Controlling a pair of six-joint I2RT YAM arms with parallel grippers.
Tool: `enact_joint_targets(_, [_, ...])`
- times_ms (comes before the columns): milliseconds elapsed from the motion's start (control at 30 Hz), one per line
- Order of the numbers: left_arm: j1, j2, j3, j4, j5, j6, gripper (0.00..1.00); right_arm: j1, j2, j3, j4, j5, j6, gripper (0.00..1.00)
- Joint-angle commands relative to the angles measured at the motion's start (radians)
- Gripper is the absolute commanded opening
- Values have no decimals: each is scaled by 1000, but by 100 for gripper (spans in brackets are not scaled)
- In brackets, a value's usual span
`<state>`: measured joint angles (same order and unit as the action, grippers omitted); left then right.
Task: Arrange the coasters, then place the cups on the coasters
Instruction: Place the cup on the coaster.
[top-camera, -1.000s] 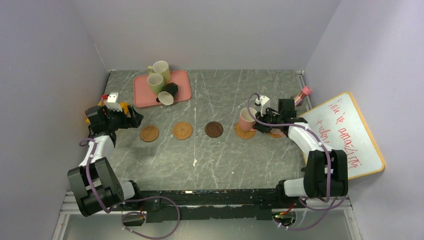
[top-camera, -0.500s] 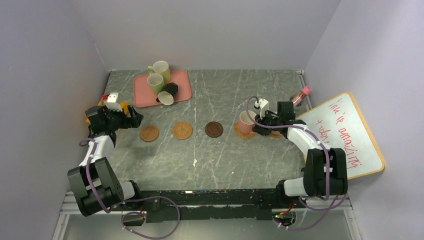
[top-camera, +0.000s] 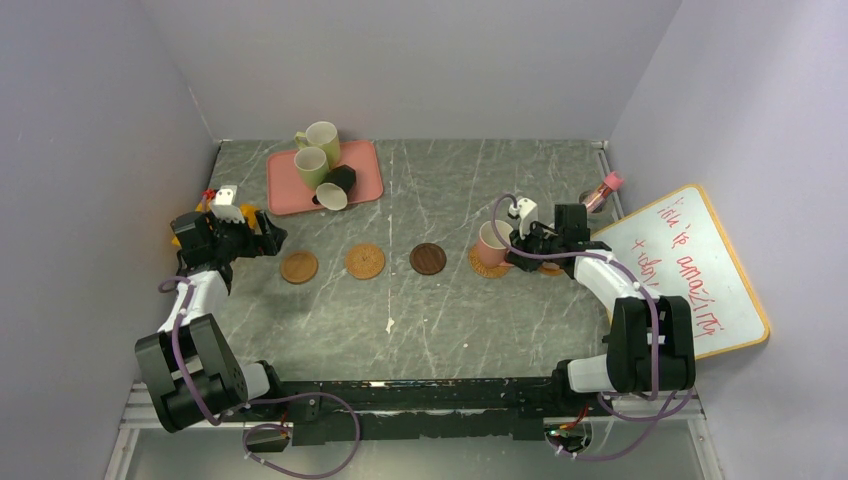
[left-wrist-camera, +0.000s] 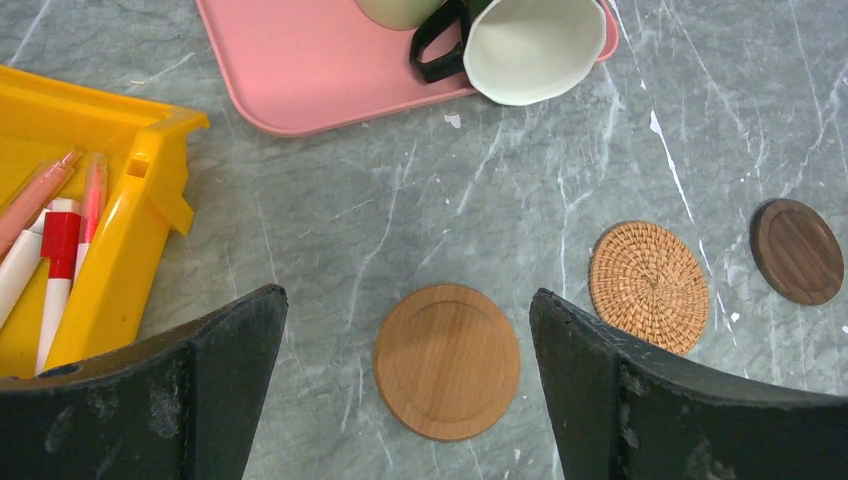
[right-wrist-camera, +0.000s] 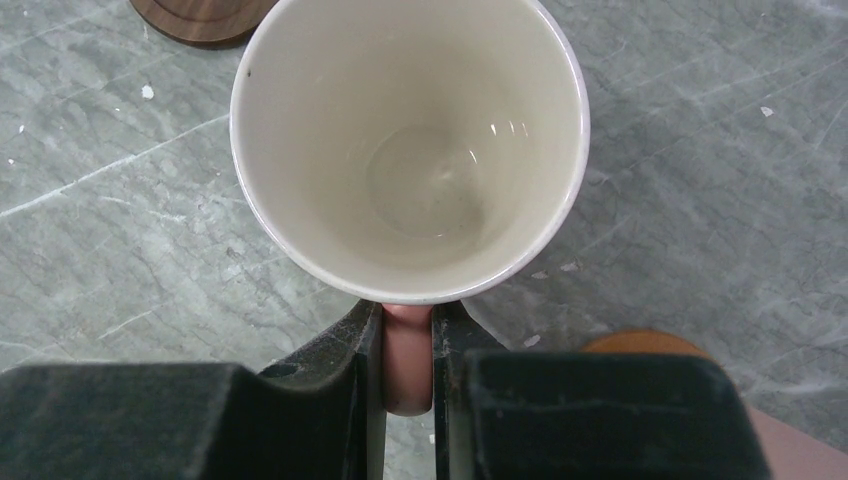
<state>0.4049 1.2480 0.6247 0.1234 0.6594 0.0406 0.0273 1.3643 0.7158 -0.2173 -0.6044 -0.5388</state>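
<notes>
Toward the near right of the grey marbled table (top-camera: 450, 320), a whiteboard (top-camera: 690, 265) with red writing lies at an angle beside the right arm. Further in, a row of coasters crosses the middle of the table. A smooth tan coaster (top-camera: 299, 267) is at the left, a woven coaster (top-camera: 365, 261) lies just to its right, and then comes a dark brown coaster (top-camera: 428, 258). Each is apart from its neighbour and bare. Right of these lies a second woven coaster (top-camera: 484, 267). A fifth, orange-brown coaster (right-wrist-camera: 645, 345) shows only in part beside the right arm.

The right gripper (right-wrist-camera: 408, 335) has its fingers closed tight on the handle of a pink mug (top-camera: 491, 240). The mug is upright, mouth up, pale and empty inside, over the far part of the second woven coaster. Whether its base rests on the disc cannot be told.

At the left end of the row, the left gripper (top-camera: 268, 238) hangs with its fingers spread wide and nothing between them. The smooth tan coaster lies on the table below the gap. Beside this gripper sits a yellow bin (left-wrist-camera: 110, 190) holding markers (left-wrist-camera: 55, 250).

Farther back, a pink tray (top-camera: 368, 165) carries two yellow-green mugs (top-camera: 311, 165) close together and a black mug (top-camera: 341, 180) on its side next to them. Near the far right edge is a small jar (top-camera: 603, 192) with a pink lid.
</notes>
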Motion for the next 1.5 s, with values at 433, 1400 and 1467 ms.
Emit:
enact_joint_targets(433, [5,5,26,13,39,4,96,-3,-33,-1,36,-50,-58,19])
enact_joint_targets(1400, [5,-4,26,9,37,9,96,-3,-70,-10,-38,-84,-105,25])
enact_joint_targets(1467, [5,-3,26,7,37,8,96,-3,-73,-11,-41,-82,-107,25])
